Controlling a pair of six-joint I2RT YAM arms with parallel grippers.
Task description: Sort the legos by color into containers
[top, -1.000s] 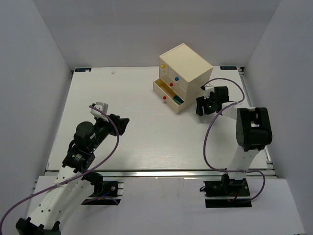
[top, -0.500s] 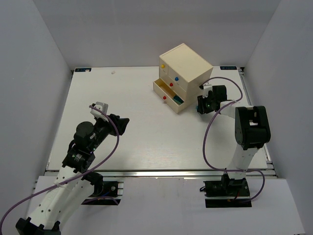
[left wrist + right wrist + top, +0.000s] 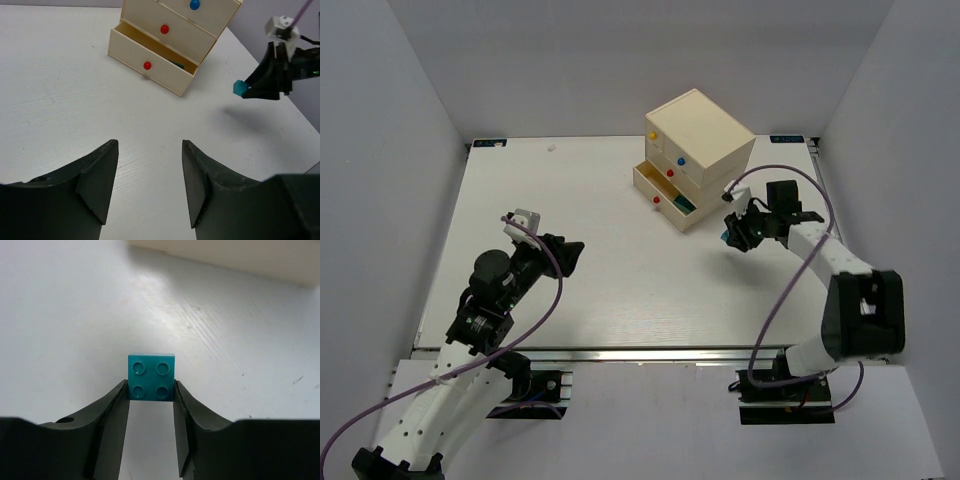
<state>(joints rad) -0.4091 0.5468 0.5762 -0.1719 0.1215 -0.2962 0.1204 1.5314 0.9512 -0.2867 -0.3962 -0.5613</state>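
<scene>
Your right fingers (image 3: 112, 415) pinch the small teal-blue studded plastic brick (image 3: 151, 376) by its sides, lifted off the white surface (image 3: 570, 230), likely bound for the cream wooden chest's open bottom drawer (image 3: 663, 196) ahead. Your left fingers (image 3: 97, 180) hang wide, empty.

One cream chest (image 3: 705, 120) bears four round knobs: one yellow knob (image 3: 653, 135), one blue knob (image 3: 681, 159) and two red knobs (image 3: 669, 172). One teal lego brick (image 3: 151, 376) has four studs. Robot arms number two: the left arm (image 3: 485, 300), the right arm (image 3: 830, 255).
</scene>
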